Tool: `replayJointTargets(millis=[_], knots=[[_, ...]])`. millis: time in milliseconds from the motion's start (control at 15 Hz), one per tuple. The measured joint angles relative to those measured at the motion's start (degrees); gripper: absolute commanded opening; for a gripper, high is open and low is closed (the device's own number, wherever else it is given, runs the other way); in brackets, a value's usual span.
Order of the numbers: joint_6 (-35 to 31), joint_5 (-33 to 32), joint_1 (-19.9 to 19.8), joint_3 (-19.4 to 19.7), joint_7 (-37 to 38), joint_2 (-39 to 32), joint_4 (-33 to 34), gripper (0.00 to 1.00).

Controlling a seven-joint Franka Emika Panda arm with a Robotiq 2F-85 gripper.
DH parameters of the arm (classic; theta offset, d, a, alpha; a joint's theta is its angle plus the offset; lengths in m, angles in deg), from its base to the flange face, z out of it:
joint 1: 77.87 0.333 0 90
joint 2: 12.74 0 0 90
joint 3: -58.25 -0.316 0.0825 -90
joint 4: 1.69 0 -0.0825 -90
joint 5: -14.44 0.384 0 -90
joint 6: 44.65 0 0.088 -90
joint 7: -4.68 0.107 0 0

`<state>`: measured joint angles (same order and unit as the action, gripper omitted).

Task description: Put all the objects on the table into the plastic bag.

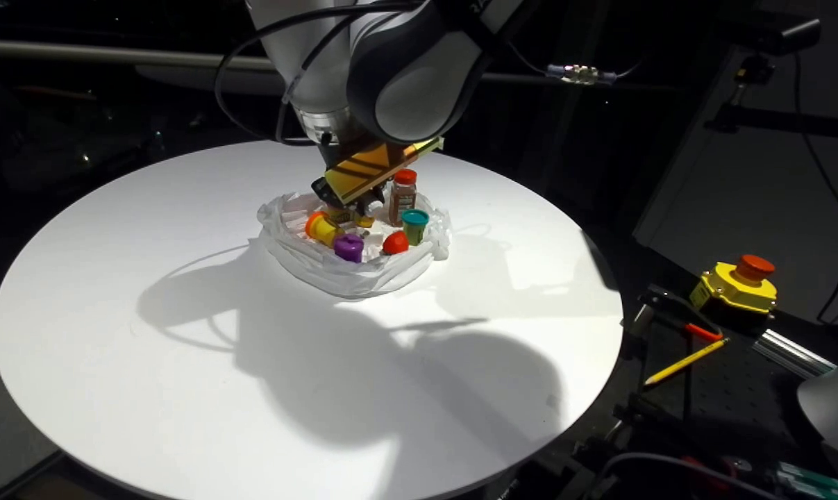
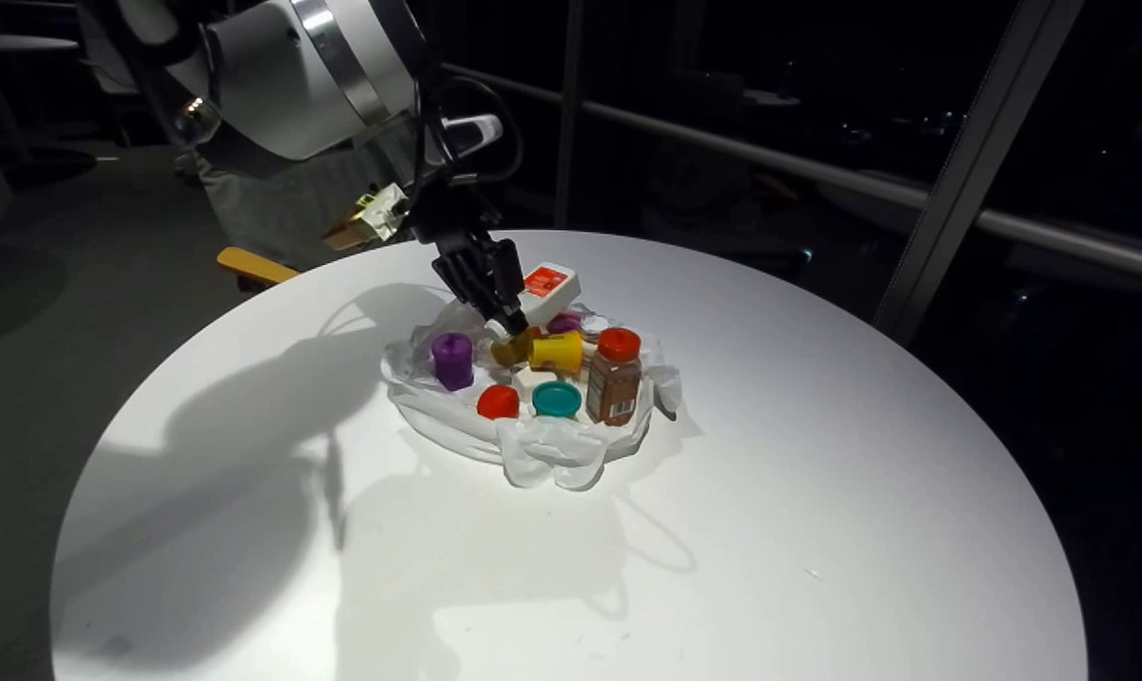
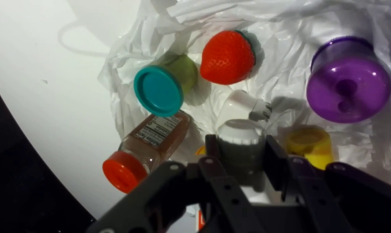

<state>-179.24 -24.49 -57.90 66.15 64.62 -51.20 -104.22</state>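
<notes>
Over on the counter [image 1: 127,389], the white plastic bag [image 1: 349,281] is spread wide and pretty packed. Easy ones inside it, from the wrist view: strawberry [image 3: 226,60], teal-lidded tub [image 3: 158,92], purple container [image 3: 347,89] and red-capped spice jar [image 3: 146,142], which stands upright in both exterior views. The jaws are pinched around a white bottle [image 3: 242,152], fingers [image 3: 274,153] on both sides, so most of its body is blocked in the wrist view. In an exterior view its red label [image 2: 544,281] shows, print too fuzzy to read. Bottle's tilted, cap [image 3: 240,129] end low, over the bag; can't tell whether it touches the stuff below. Right past the cap is some white piece [image 3: 235,105], half hidden, hard to identify. A yellow tub [image 3: 307,142] is partly covered by the jaws, and in an exterior view a magenta bit [image 2: 564,323] and a pale round thing [image 2: 595,326] are too buried to name. In an exterior view the arm [image 1: 419,90] gets cut off up top, and an amber panel [image 1: 366,170] blocks a good part of the jaws.
</notes>
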Motion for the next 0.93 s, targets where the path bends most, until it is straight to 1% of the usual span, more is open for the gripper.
replayJointTargets(millis=[267, 467, 600, 733, 933], knots=[[0.35, 0.18, -0.20, -0.03, 1.57, 0.89, -0.04, 0.99], [1.89, 0.21, -0.08, -0.27, 3.61, 4.00, -0.56, 1.00], [5.07, 0.40, -0.02, -1.00, 4.56, 7.36, -1.30, 1.00], [10.79, 1.19, -0.01, -2.48, 4.69, 11.50, -2.19, 1.00], [23.68, 2.51, -0.02, -5.67, 3.66, 17.88, -3.31, 1.00]])
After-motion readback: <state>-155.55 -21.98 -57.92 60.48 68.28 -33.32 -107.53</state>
